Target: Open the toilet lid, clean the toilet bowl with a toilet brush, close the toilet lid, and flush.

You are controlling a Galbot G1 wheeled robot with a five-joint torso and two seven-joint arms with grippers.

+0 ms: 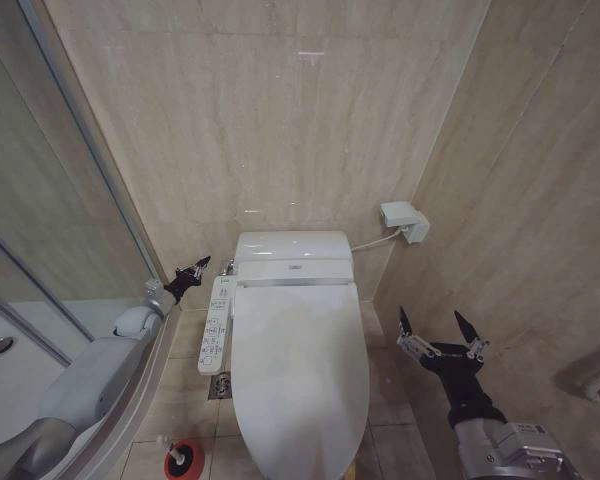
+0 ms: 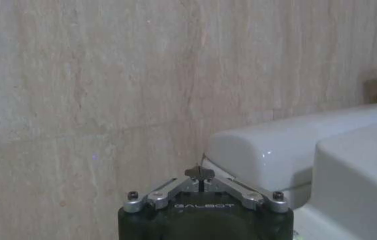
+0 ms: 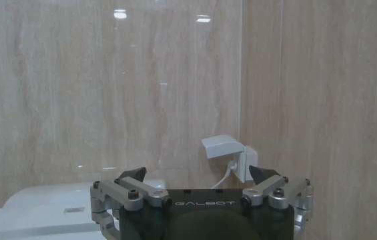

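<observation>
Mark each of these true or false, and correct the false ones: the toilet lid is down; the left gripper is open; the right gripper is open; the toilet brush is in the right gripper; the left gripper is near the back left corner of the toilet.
1. The toilet lid is down. True.
2. The left gripper is open. False: its fingertips meet, so it is shut, with nothing seen between them.
3. The right gripper is open. True: its fingers are spread apart, beside the toilet on its right.
4. The toilet brush is in the right gripper. False: it stands in its red holder on the floor, left of the toilet.
5. The left gripper is near the toilet's back left corner. True: it is close to the remote panel.
</observation>
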